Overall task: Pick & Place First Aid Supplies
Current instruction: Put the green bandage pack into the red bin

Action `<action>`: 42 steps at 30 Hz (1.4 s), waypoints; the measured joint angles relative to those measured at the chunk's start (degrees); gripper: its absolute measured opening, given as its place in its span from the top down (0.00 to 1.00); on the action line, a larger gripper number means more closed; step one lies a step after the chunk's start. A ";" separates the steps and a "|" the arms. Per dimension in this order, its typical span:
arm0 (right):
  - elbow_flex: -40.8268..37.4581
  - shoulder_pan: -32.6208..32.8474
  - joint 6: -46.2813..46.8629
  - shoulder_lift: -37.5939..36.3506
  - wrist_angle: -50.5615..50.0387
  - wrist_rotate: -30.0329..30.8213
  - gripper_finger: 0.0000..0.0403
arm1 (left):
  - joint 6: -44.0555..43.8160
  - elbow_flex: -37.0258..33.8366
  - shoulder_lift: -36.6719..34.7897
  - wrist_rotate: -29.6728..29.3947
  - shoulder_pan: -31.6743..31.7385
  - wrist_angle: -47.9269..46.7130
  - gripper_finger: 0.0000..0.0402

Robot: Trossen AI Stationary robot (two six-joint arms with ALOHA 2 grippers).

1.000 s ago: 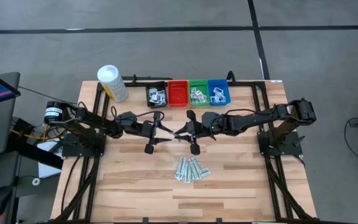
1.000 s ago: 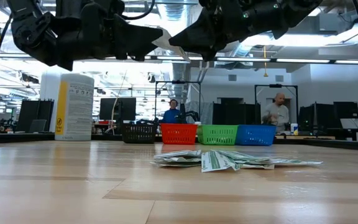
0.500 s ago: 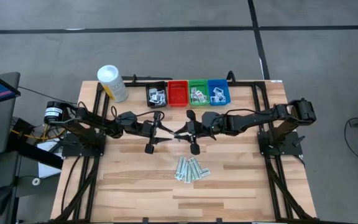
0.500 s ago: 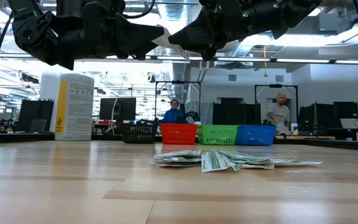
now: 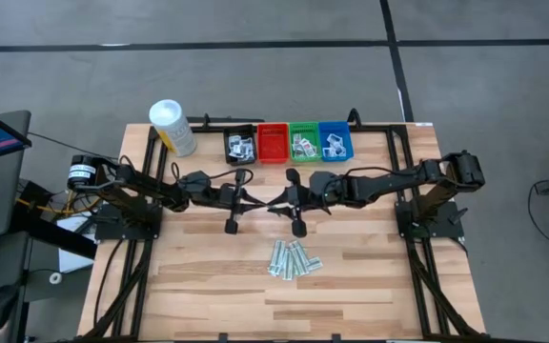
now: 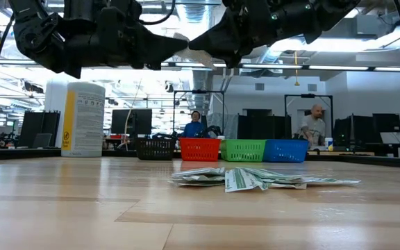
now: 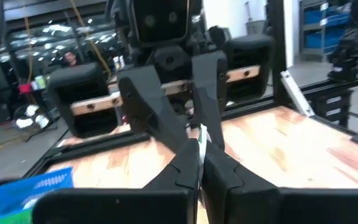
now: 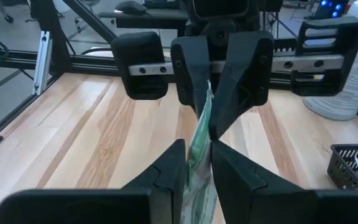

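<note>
Two grippers, left (image 5: 255, 202) and right (image 5: 276, 204), pinch one green strip (image 8: 199, 146) mid-frame with narrow fingers; pull apart unevenly and you'll tear it.

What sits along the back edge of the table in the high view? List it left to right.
White canister → black bin → red bin → green bin → blue bin.
</note>
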 joint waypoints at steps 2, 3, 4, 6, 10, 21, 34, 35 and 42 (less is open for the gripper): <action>0.00 0.00 0.01 -0.01 -0.13 0.03 0.82 | 0.08 -0.02 -0.01 -1.31 -0.02 -0.39 0.98; 0.00 0.01 0.01 -0.01 -0.29 0.10 0.82 | 0.23 -0.02 -0.01 -1.81 -0.02 -0.58 0.98; 0.00 0.09 0.02 0.01 -0.47 0.18 0.82 | 0.29 -0.02 -0.01 -2.11 -0.02 -0.83 0.98; 0.00 0.33 -0.02 0.01 -0.83 0.25 0.82 | 0.37 -0.02 -0.01 -2.16 -0.02 -1.07 0.98; 0.00 0.50 -0.09 0.01 -1.84 0.86 0.79 | 0.38 -0.03 -0.01 -2.41 -0.02 -1.46 0.98; 0.00 0.29 0.42 -0.01 -17.41 15.65 0.54 | 1.86 -0.04 -0.01 -9.28 0.49 -2.53 0.98; 0.00 1.20 14.32 -0.01 -31.65 16.76 0.52 | 4.77 3.19 0.01 -15.94 17.00 -11.14 0.98; 0.00 1.49 14.25 -0.01 -31.38 16.76 0.52 | 3.93 4.89 0.01 -14.19 18.50 -14.66 0.99; 0.00 2.29 13.60 -0.01 -29.89 16.78 0.57 | 1.89 18.63 5.54 -9.65 24.52 -33.93 0.98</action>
